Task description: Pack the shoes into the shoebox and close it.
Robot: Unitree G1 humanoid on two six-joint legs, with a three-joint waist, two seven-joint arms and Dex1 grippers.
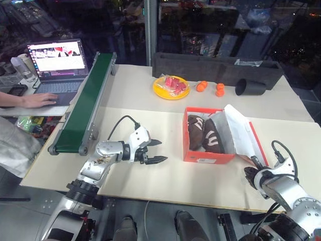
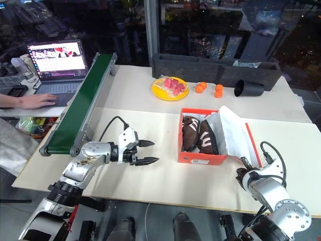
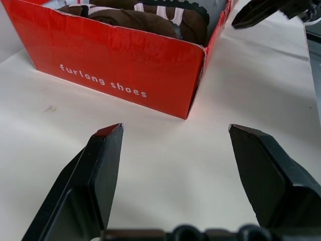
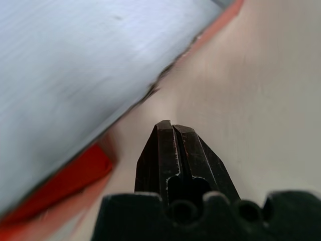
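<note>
Black right gripper [image 4: 173, 126], fingers pressed together and empty, sits just beside the shoebox [image 1: 208, 156] lid's free edge. Shoes [image 1: 204, 133] already inside. Lid: light, stiff cardboard, likely slippery; push under its edge. Left gripper [image 1: 156, 151] spread, idle.

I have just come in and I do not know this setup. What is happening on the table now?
A two-armed robot is packing shoes. Both brown shoes already lie inside the red shoebox, whose lid stands open on the box's right side. The right gripper, shut and empty, is low beside the lid's edge, probably about to push it closed. The left gripper waits open on the box's left, holding nothing. At the far left, a person's hand rests on a laptop.
</note>
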